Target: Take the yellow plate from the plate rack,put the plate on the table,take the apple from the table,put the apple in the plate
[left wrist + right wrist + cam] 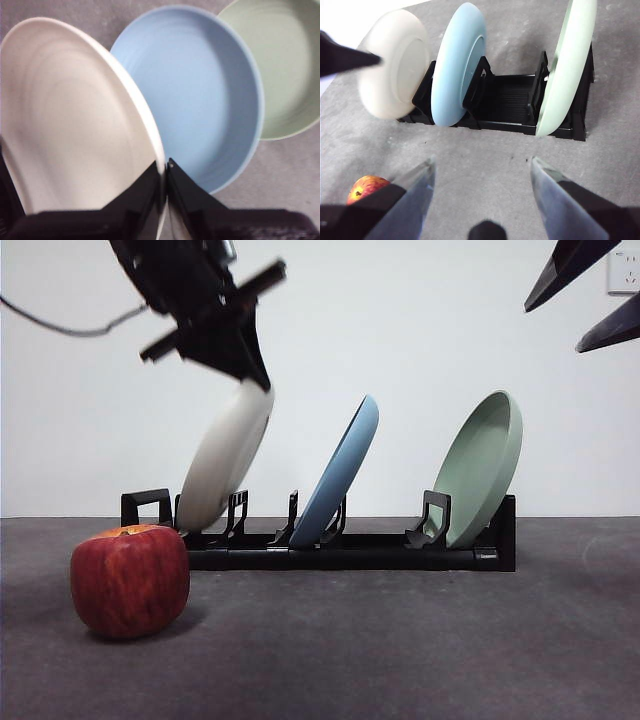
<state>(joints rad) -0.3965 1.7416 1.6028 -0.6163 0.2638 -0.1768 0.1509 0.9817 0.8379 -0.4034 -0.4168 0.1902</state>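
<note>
**Left gripper on yellow plate at rack**

While the yellow plate [226, 458] leans at the rack's [350, 548] end slot, lower edge by the posts, the left gripper [165, 172] pinches its top rim, jaws pressed together on it. Blue plate [340, 475] stands in the middle slot, green plate [480, 468] at the far end. Apple [130, 580] sits on the tabletop [400, 640] in front of the rack, near the yellow plate's end. Right gripper [480, 190] hovers apart, jaws spread, holding nothing.
</note>
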